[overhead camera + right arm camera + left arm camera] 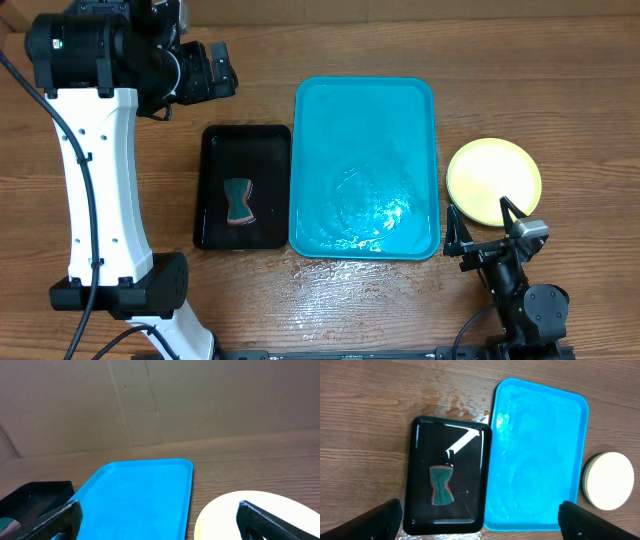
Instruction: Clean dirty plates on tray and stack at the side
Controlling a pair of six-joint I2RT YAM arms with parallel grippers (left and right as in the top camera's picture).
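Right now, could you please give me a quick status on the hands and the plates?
Left hand open, empty. Right hand open, empty. Plates stacked beside the blue tray, tray bare and wet. Sponge in black tray, nothing blocking.

The wooden table (400, 40) carries three items in a row: a black tray (245, 130) at left, a turquoise tray (350, 130) just beside it at centre, and a stack of plates (493, 180) at right. Water droplets (330, 280) wet the wood along the trays' near edge.
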